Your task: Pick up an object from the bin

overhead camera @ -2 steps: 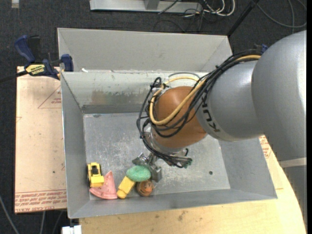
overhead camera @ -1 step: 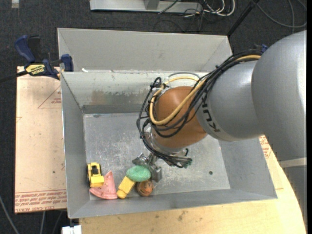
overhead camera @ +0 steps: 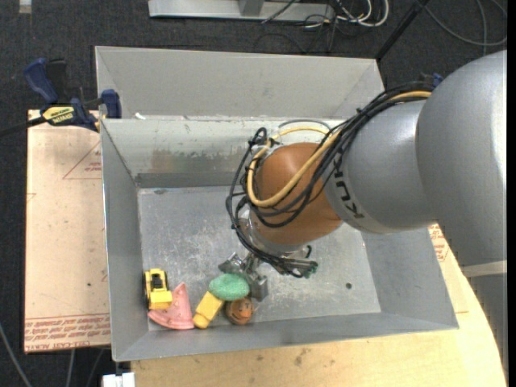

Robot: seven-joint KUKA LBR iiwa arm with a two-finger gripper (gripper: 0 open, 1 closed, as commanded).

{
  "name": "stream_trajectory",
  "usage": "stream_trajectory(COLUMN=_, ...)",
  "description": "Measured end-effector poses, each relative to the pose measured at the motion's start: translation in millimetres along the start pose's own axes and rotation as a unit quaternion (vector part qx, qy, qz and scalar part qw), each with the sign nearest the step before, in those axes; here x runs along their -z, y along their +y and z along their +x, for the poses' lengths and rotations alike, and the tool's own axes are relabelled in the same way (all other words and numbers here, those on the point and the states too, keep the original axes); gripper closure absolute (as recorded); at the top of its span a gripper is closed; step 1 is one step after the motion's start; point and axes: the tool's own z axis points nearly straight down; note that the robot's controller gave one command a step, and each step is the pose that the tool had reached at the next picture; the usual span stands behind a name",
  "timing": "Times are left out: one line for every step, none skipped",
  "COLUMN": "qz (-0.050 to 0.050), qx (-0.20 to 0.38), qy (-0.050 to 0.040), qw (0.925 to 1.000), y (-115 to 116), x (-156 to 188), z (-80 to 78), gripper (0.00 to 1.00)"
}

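My gripper (overhead camera: 246,276) hangs low over the front of the bin, its metal fingers reaching down beside a green rounded lump (overhead camera: 230,286). The fingertips touch or nearly touch the lump; whether they grip it I cannot tell. A small brown round thing (overhead camera: 239,312) lies just below the lump. A yellow block (overhead camera: 207,309) lies to the lump's lower left.
Further left, a pink flat wedge (overhead camera: 176,311) lies near the front wall and a yellow toy vehicle (overhead camera: 157,288) stands next to it. The arm's orange cover and cables hang above the bin's middle.
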Motion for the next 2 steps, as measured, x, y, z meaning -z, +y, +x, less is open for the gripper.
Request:
stream_trajectory(qz=0.0, qx=0.0, qy=0.0, qw=1.0, y=0.0, x=0.0, z=0.0, gripper=1.0)
stream_trajectory(qz=0.0, qx=0.0, qy=0.0, qw=1.0, y=0.0, x=0.0, z=0.0, gripper=1.0)
